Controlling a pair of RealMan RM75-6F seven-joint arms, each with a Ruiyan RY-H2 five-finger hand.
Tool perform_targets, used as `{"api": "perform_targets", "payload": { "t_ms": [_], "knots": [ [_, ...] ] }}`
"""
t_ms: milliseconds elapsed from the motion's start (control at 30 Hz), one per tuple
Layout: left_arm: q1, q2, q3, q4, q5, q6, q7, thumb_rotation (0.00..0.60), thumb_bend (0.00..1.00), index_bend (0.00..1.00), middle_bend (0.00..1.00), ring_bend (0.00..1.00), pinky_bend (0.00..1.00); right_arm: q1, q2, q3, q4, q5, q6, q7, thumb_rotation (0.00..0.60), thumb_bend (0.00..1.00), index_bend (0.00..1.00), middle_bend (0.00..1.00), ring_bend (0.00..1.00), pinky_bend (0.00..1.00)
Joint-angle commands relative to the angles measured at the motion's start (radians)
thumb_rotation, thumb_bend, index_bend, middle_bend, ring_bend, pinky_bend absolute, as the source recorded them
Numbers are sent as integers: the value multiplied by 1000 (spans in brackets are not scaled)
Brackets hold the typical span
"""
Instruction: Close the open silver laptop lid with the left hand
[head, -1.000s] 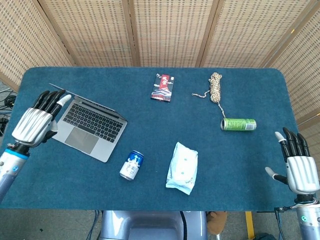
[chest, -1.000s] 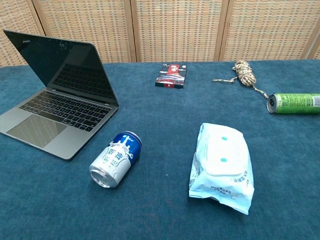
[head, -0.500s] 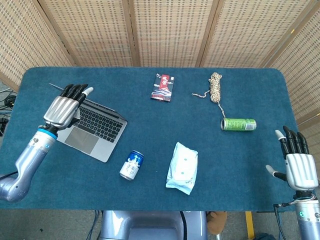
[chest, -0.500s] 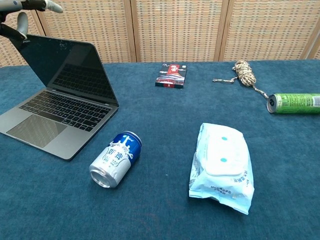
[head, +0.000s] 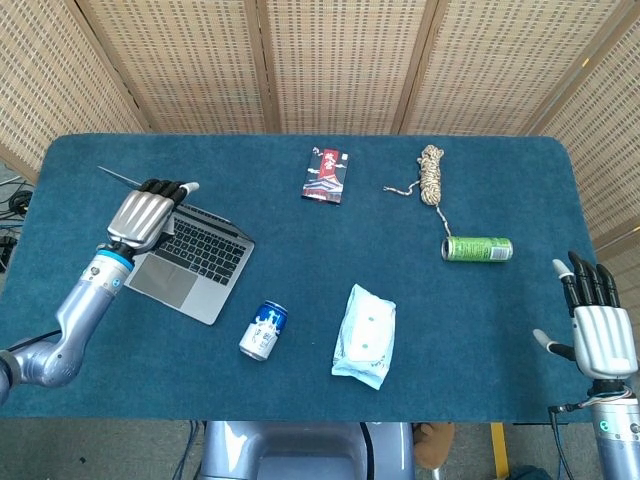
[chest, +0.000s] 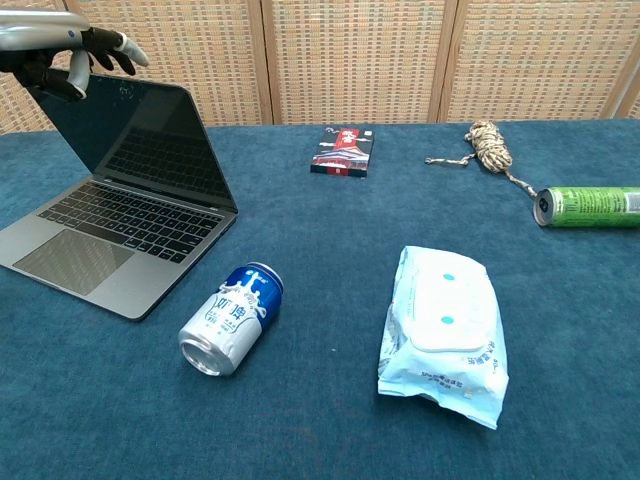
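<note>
Silver laptop (chest: 120, 190), lid raised, is topped by the empty, loosely spread left hand (head: 146, 213), positioned for pressing down.

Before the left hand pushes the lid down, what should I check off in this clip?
1. Laptop lid still open: ok, the screen stands up in the chest view.
2. Left hand at the lid's top edge: ok, its fingers curl over that edge.
3. Fingers actually touching the lid: cannot tell.
4. Keyboard free of objects: ok, nothing lies on it.
5. Blue can out of the lid's path: ok, it lies on the table in front of the laptop, apart from it.
6. Right hand out of the way: ok, open at the table's far right edge.
</note>
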Motion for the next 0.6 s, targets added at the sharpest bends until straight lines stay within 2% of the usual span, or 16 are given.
{"api": "perform_targets", "payload": {
  "t_ms": [33, 400, 600],
  "knots": [
    [-9, -6, 10, 1, -19, -3, 12, 600, 1000, 135, 196, 173, 146, -1, 1, 0, -1, -1, 2, 1, 600, 0, 36, 0, 0, 0],
    [-6, 18, 54, -15, -48, 4, 29, 600, 1000, 135, 230, 205, 185, -3, 7, 0, -7, -3, 8, 11, 600, 0, 36, 0, 0, 0],
    [22, 74, 88, -67, -37, -1, 3, 600, 1000, 153, 326, 282, 247, -7, 13, -4, -16, -13, 17, 17, 600, 0, 36, 0, 0, 0]
  ]
}}
